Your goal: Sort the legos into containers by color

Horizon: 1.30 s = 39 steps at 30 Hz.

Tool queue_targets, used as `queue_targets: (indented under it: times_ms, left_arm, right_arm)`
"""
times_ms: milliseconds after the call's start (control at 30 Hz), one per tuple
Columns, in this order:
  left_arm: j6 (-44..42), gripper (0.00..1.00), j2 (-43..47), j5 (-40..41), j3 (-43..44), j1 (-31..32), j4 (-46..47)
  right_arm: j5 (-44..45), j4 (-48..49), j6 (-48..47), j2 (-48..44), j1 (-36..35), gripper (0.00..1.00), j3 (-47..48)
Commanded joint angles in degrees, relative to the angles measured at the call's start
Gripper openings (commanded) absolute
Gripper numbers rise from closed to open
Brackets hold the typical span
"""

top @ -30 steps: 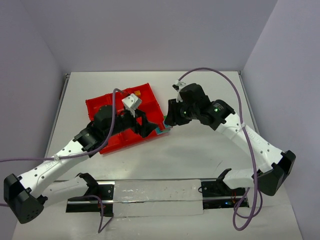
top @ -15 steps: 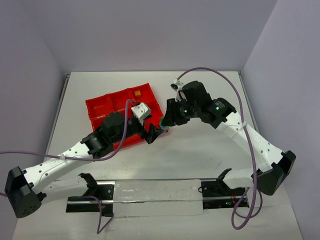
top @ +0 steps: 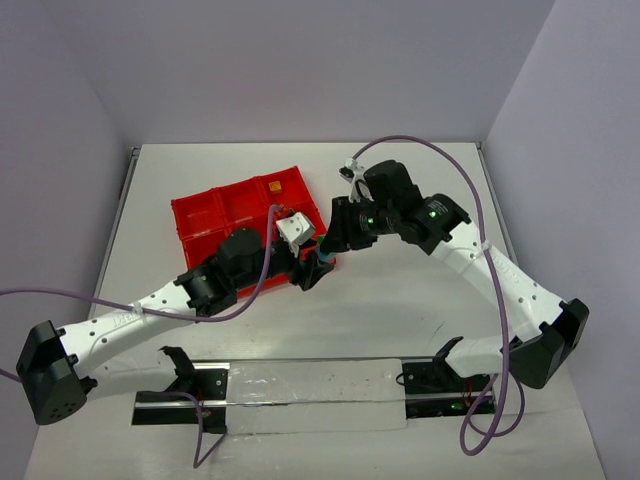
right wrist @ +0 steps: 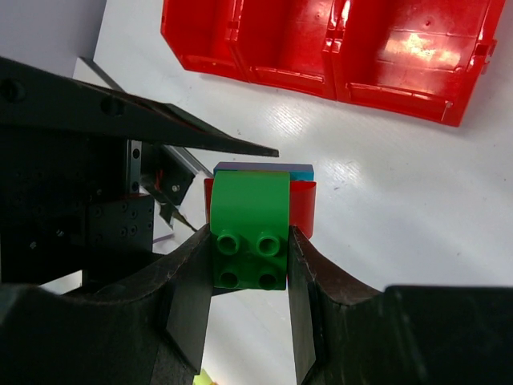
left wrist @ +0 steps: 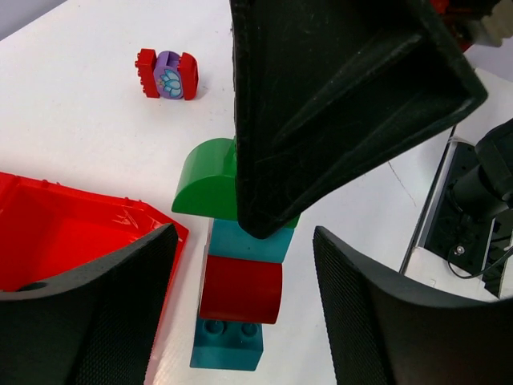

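Right claw [right wrist: 250,258] clamped on green plastic brick [right wrist: 250,216] topping small multicolour brick stack [left wrist: 239,289], mid table [top: 400,300], beside red compartment tray [top: 215,215]. Left claw [left wrist: 244,241] apart, straddling lower bricks; should close squarely, then pull straight.

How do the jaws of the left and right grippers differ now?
The right gripper has shut jaws; the left gripper has open ones. The right gripper holds the green brick; the left gripper only flanks the lego stack, with gaps. Both meet at that stack.
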State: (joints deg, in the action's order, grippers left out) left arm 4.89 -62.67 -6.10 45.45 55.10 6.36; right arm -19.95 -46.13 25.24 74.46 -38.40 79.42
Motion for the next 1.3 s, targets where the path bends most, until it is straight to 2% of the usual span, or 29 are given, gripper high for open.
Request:
queue_targets:
  times_ms: [0, 100, 200, 333, 400, 433, 600, 833, 1033, 1133, 1267]
  left_arm:
    - [-0.05, 0.72, 1.45, 0.87, -0.32, 0.45, 3.84]
    - [0.12, 0.65, 1.49, 0.91, -0.41, 0.45, 4.38]
    - [0.74, 0.49, 1.41, 1.03, -0.71, 0.48, 5.3]
    - [1.27, 0.15, 1.58, 1.62, -0.82, 0.45, 6.12]
    - [0.91, 0.03, 1.44, 1.47, -0.3, 0.52, 5.05]
    - [0.78, 0.0, 1.41, 1.44, -0.28, 0.54, 4.67]
    - [1.13, 0.0, 2.4, 1.78, -1.98, 0.48, 5.26]
    - [0.48, 0.0, 3.79, 4.8, -2.38, 0.54, 1.49]
    - [5.07, 0.0, 10.08, 17.68, -1.82, -0.78, -3.57]
    - [7.44, 0.0, 12.71, 20.6, -0.38, -3.06, -5.21]
    - [12.84, 0.0, 12.28, 26.59, 8.1, -7.65, -15.05]
  right_arm:
    - [-1.28, 2.84, 0.49, -0.19, 0.7, 0.0, 2.23]
    - [-1.52, 2.97, 0.6, -0.1, 0.7, 0.0, 2.18]
    - [-1.58, 3.15, 0.68, -0.19, 0.7, 0.0, 1.85]
    - [-1.36, 3.06, 0.68, -0.43, 0.7, 0.0, 1.44]
    - [-0.53, 2.92, 0.68, -1.03, 0.91, 0.0, 1.37]
    - [-0.31, 2.98, 0.73, -1.24, 1.19, 0.0, 1.26]
    - [1.82, 2.97, 1.14, -2.13, 2.41, 0.0, 0.76]
    - [11.59, 2.31, 2.17, -4.68, 4.98, 0.0, 1.97]
    - [18.83, 1.69, 0.45, -3.18, 6.85, 0.0, 2.26]
    - [19.17, 2.65, -0.07, -0.36, 6.78, 0.0, 2.9]
    - [19.49, 3.54, -1.26, 4.8, 5.45, 0.01, 6.19]
